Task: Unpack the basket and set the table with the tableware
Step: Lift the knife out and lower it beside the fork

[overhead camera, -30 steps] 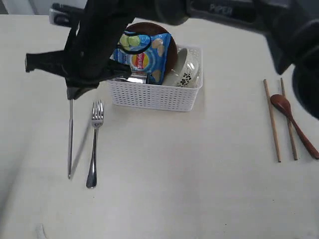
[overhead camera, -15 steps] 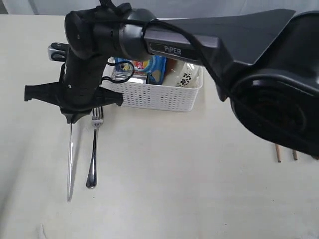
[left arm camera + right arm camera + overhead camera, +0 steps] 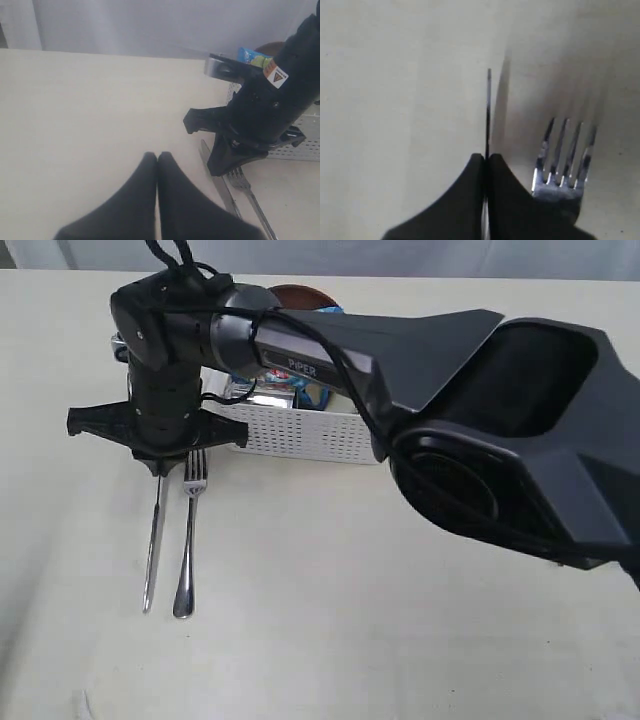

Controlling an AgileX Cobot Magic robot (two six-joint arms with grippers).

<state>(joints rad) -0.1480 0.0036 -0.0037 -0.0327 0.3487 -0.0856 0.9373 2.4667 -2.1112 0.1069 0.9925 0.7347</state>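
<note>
My right gripper [image 3: 160, 466] has reached across to the left and is shut on the blade of the steel knife [image 3: 152, 550]. The knife's handle points toward the front edge, close beside the fork [image 3: 187, 540] on the table [image 3: 300, 640]. In the right wrist view the pads [image 3: 470, 190] pinch the thin knife [image 3: 488, 110], with the fork [image 3: 565, 150] beside it. My left gripper [image 3: 157, 155] is shut with nothing in it and hovers over bare table. The white basket [image 3: 300, 435] stands behind the fork. The brown plate [image 3: 300, 292] shows at the basket's back.
The right arm's dark links [image 3: 480, 440] cover most of the table's right half and much of the basket's contents. A corner of the blue chip bag [image 3: 252, 56] shows above the basket [image 3: 305, 145]. The chopsticks, spoon, bowl and cup are hidden.
The right arm has swung down and forward with the knife, bringing it lower and nearer the fork. The arm now covers the chopsticks and spoon seen earlier at the right.
</note>
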